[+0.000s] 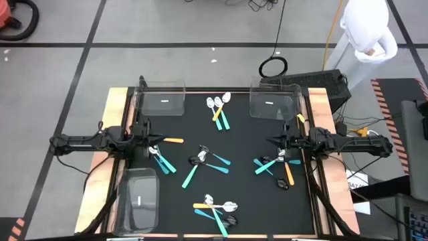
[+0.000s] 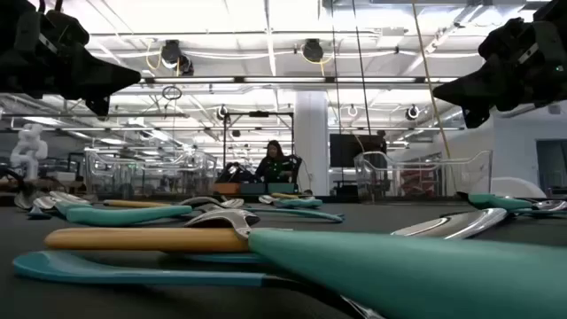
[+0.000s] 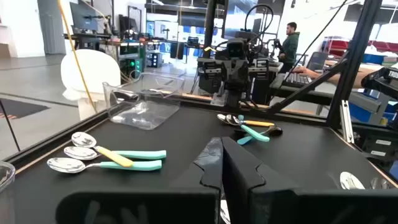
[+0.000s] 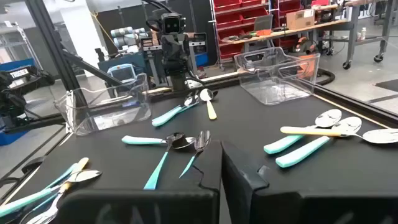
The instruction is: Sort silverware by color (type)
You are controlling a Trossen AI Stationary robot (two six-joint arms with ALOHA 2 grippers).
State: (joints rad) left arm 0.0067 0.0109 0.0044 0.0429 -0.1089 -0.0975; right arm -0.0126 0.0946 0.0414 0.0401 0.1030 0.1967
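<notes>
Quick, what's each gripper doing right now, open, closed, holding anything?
Left gripper: closed, holding nothing visible, above the table's left side.
Right gripper: closed, holding nothing visible, above the right side.

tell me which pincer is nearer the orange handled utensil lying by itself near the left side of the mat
Left. The left pincer hovers right beside the orange-handled utensil, whose handle points away from it. The right pincer is across the mat, over the cluster on the right.
</notes>
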